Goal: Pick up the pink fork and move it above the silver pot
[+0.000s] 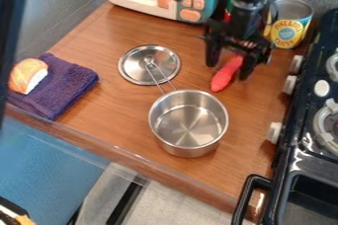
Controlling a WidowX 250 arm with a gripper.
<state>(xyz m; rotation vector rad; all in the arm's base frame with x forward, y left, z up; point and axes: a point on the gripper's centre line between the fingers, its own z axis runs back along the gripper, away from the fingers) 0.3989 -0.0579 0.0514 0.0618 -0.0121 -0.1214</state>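
Claw (230,63) stands open around the pink fork (225,76), toward the surface's (122,105) far-right corner; I judge an off-centre close could drop it short of the silver pot (188,126).

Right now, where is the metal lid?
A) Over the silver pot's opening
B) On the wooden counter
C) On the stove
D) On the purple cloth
B: the lid lies on the wooden counter, and the silver pot stands uncovered.
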